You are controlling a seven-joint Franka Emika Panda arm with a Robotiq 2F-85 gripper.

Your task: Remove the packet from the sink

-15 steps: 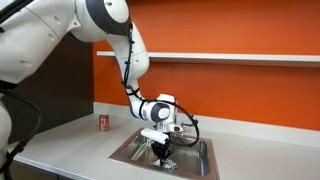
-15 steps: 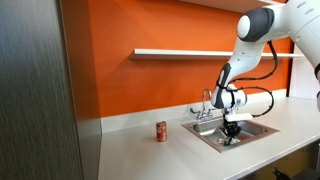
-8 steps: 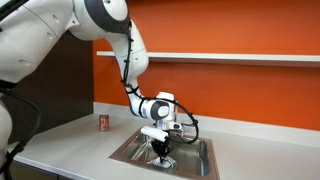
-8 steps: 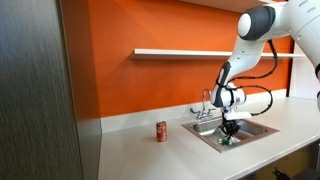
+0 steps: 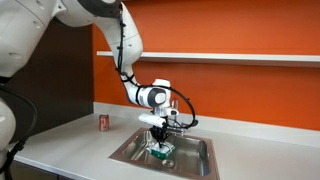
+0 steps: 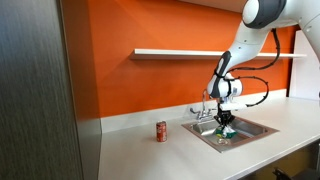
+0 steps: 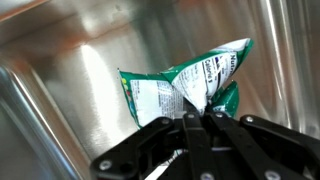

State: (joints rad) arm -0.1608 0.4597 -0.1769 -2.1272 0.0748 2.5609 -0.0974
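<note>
Between its closed fingers, the gripper (image 7: 200, 122) pinches only a crumpled fold of the packet (image 7: 160, 92). The slick foil could slip free and drop back into the sink (image 5: 196, 158), most likely if the arm swings fast or the bag catches the rim. The packet hangs directly under the gripper, over the basin and apart from the bench (image 5: 70, 142).

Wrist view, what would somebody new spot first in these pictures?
The green-and-white packet stands out in the wrist view, pinched in the end effector above the shiny steel sink. In both exterior views, the bright orange wall and a small red can on the counter beside the sink catch the eye.
</note>
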